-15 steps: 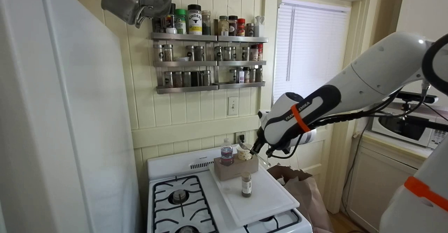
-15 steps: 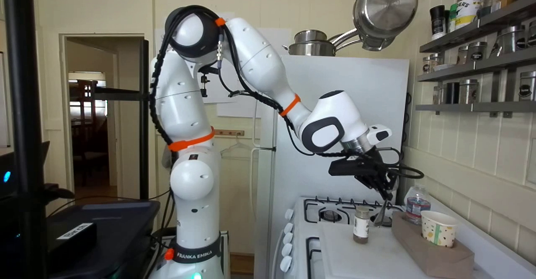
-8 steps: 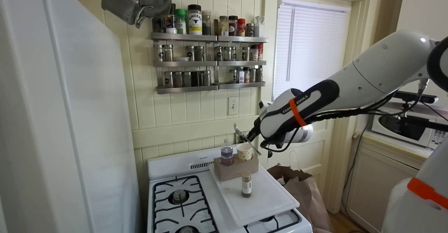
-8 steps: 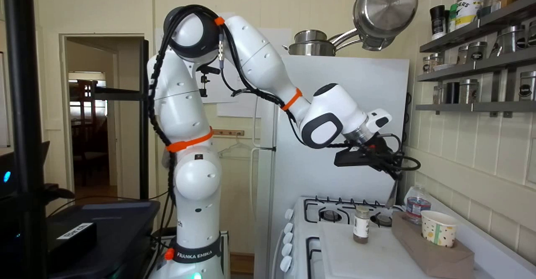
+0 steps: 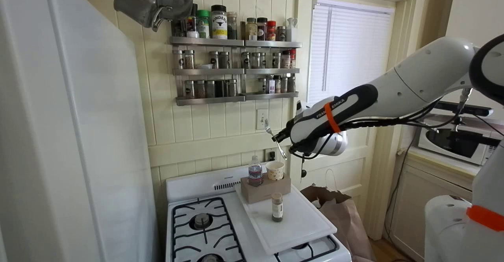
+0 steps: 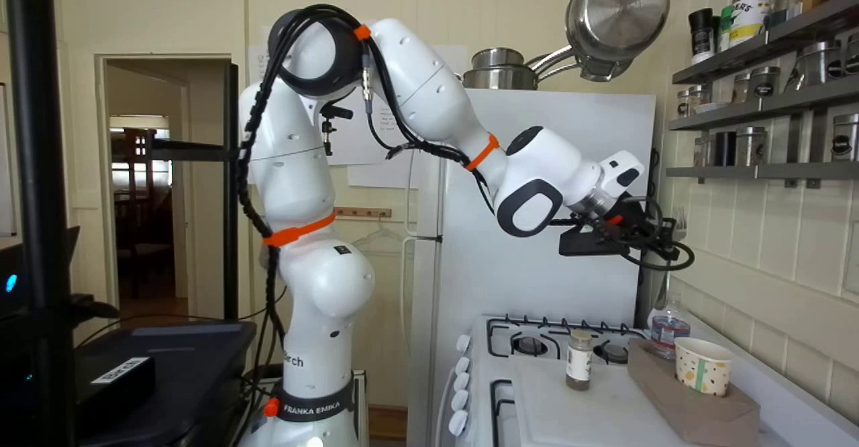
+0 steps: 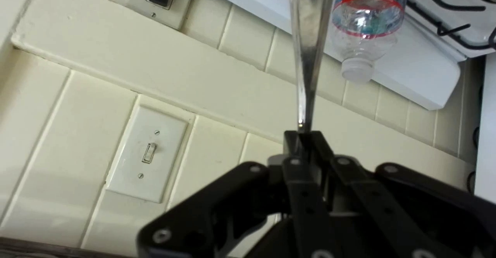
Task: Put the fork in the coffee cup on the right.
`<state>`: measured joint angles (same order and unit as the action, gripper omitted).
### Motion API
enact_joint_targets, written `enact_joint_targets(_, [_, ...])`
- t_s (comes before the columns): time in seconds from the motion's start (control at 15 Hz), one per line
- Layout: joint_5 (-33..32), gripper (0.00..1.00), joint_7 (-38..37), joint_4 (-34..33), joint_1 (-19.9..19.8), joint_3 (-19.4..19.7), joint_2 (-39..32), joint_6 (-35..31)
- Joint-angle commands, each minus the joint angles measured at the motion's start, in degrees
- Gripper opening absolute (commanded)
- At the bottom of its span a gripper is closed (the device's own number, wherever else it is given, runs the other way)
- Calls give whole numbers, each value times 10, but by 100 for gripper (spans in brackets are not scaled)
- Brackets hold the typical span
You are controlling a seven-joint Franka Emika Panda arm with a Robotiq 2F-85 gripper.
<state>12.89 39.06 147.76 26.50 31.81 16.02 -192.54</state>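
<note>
The gripper (image 7: 304,136) has its jaws clamped on the fork (image 7: 308,45), at about the middle of its length. The fork is tilted in the air, tines uppermost and handle downward; in the wrist view the handle runs from the fingertips (image 7: 290,141) to the top edge, narrowing toward the grip. In both exterior views its lower end is above the rim of the cup (image 5: 275,172) and apart from it. The cup, spotted and upright, is toward one end of a brown box (image 5: 264,194), with an upright bottle (image 5: 255,171) just beside it; whether the two stand on the box or are sunk into it, I cannot tell. Near the box a small jar (image 5: 277,209) stands upright on a white board (image 5: 303,222), which lies over part of the stove (image 5: 233,205). Above the stove the wall bears a switch (image 5: 261,119) and, higher, shelves (image 5: 208,72) lined with spice jars. Beside the stove stands a fridge (image 5: 98,136) with steel pots (image 6: 500,76) on top. Near the stove's other side is a paper bag (image 5: 342,222).
</note>
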Motion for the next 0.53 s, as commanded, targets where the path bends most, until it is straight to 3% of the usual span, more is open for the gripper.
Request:
enact_joint_targets(0.0, [-12,2,-27,-21,110,124,-15,-32])
enact_joint_targets(0.47, [-15,2,-34,-66,306,353,-34,-23])
